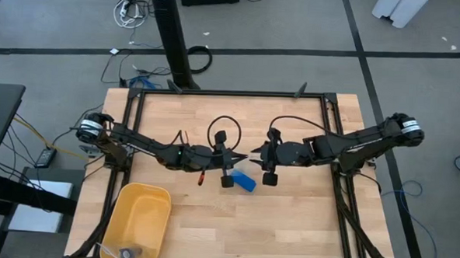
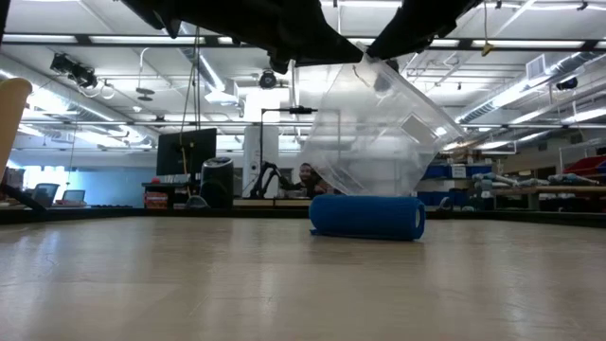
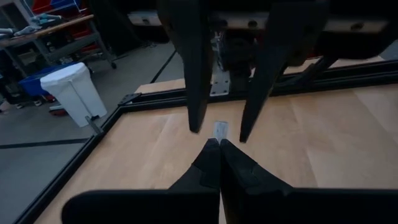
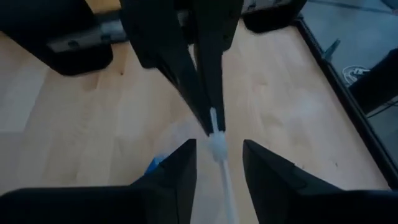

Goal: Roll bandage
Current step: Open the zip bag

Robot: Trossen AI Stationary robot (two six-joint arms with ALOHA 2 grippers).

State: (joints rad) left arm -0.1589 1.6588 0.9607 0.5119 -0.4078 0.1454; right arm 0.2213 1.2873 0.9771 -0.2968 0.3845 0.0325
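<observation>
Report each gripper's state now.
Left gripper: shut on the clear plastic bag.
Right gripper: open, fingers either side of the bag's edge.

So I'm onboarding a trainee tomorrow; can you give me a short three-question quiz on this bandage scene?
1. True or false: the bandage lies rolled up on the table.
2. Which gripper pinches the clear plastic bag: A left, B right?
3. Fill in: the yellow bin sits near the table's front-____ corner.

Key: 1 true. 2 A: the left gripper has shut jaws on the bag's edge; the right gripper has parted jaws. 3 left.
</observation>
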